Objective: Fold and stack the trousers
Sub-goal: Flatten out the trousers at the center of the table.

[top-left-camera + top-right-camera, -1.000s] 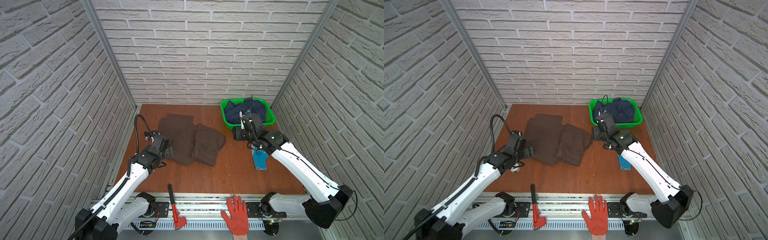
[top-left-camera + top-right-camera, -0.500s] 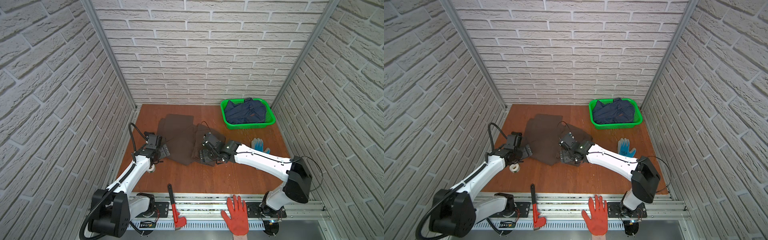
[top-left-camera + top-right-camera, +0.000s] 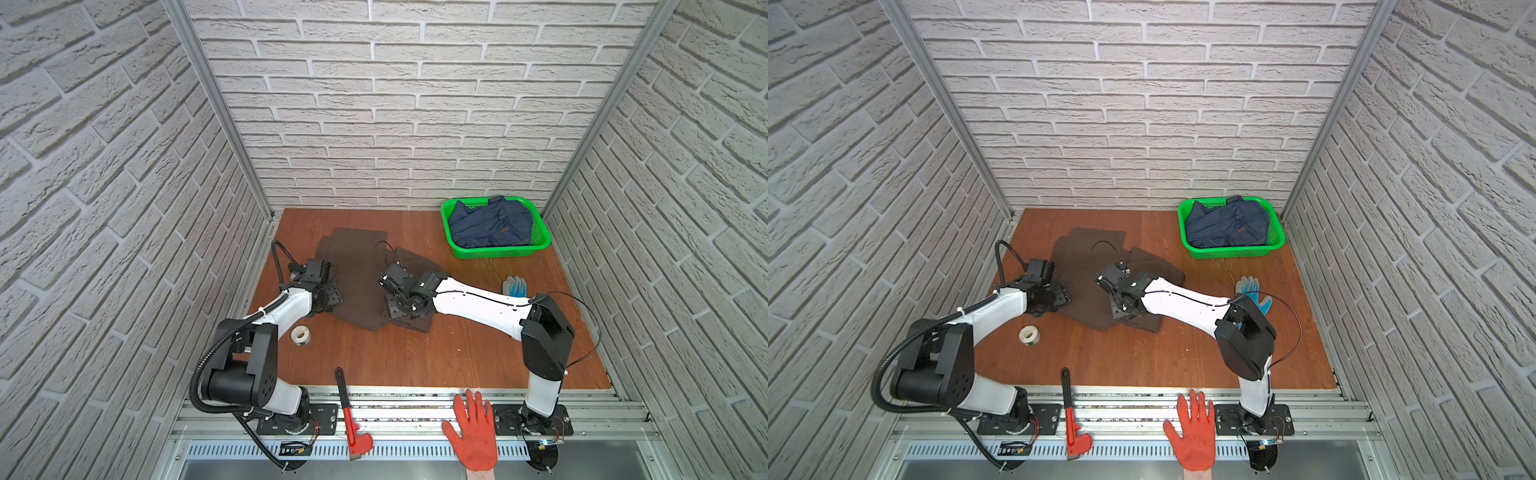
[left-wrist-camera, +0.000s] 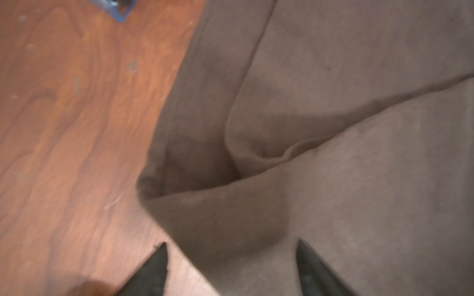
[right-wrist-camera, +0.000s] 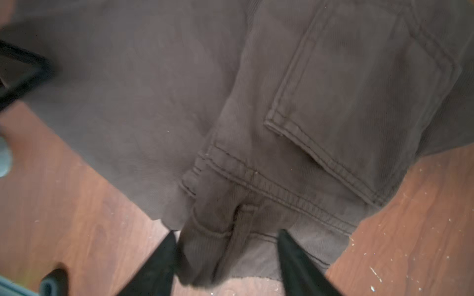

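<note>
White brick walls box in a wooden desk (image 3: 415,353), where the brown trousers (image 3: 357,266) lie loosely spread in the middle, close to the green basket (image 3: 498,252) at the back corner. Within the last second the right arm has swung over from the basket, so both tools now sit low on the trousers' near edge. The left tool (image 4: 230,243) stands open astride a flat edge, holding nothing, and the right tool (image 5: 227,233) is open astride the bunched waistband, also holding nothing, which suggests a fold is about to start.
</note>
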### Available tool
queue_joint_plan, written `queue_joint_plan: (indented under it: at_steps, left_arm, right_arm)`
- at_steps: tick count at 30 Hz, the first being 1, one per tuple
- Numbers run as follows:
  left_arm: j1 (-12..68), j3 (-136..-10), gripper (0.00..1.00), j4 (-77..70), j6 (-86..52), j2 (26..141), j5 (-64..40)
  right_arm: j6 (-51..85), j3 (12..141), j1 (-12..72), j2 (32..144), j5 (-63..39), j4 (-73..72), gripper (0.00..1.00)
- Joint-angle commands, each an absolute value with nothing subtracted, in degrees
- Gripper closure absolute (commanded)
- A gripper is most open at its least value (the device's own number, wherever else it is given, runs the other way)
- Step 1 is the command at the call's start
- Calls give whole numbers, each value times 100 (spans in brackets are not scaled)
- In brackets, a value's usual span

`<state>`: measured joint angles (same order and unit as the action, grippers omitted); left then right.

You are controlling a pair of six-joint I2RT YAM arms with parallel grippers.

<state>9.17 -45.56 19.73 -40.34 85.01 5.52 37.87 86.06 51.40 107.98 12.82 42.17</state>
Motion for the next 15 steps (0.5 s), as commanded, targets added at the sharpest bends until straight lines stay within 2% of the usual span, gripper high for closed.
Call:
queue_joint_plan:
  at_steps: [1,2,6,8,15]
  left_arm:
    - [807,-4717,49,1741,-3961,8701,358]
    - [796,-4735,57,1719,-3954,8756,330]
    - [726,-4764,86,1669,-3889,8829,268]
    - [679,-4779,100,1698,-3850,8719,283]
    - [447,-5029,100,2246,-3433,7704,556]
  right_arm:
    - [3732,8715,5064,10757,1463,4444,54]
    - [3720,8675,5034,10722,1515,4472,58]
    - [3593,8491,4875,10477,1675,4574,92]
    - [3455,8448,4818,10272,1760,4654,95]
    - [2564,8333,4516,9171,1991,4939,94]
